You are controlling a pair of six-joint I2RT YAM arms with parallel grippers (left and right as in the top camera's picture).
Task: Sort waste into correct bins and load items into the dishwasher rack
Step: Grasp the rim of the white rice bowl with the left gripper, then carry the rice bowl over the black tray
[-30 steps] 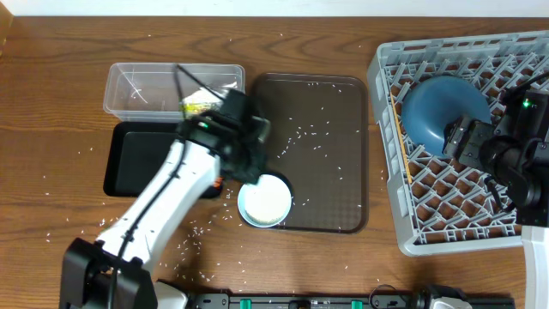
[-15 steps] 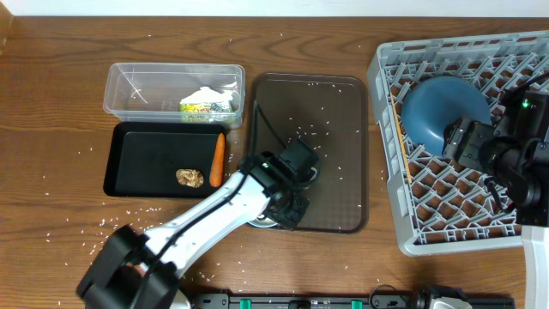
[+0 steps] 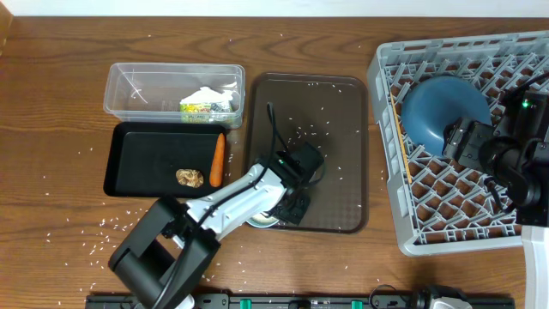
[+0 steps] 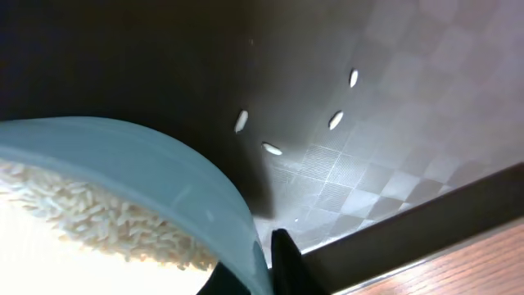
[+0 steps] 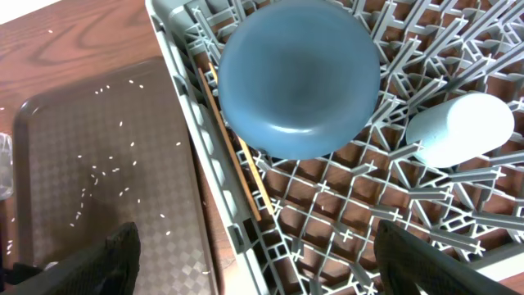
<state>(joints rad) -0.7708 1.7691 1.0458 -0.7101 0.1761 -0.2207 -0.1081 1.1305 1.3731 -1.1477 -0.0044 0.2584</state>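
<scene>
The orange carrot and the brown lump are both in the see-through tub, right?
Not quite. The carrot and the brown lump are both in the black tray, beside the see-through tub, which holds the snack wrapper. The overhead view shows it.

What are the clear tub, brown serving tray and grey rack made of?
Clear rectangular tub: thin glossy plastic, likely; see-through walls.
Dark brown serving tray: probably plastic, matte, embossed checker texture.
Light-grey lattice rack: moulded plastic, matte, by its ribs and pegs.
</scene>
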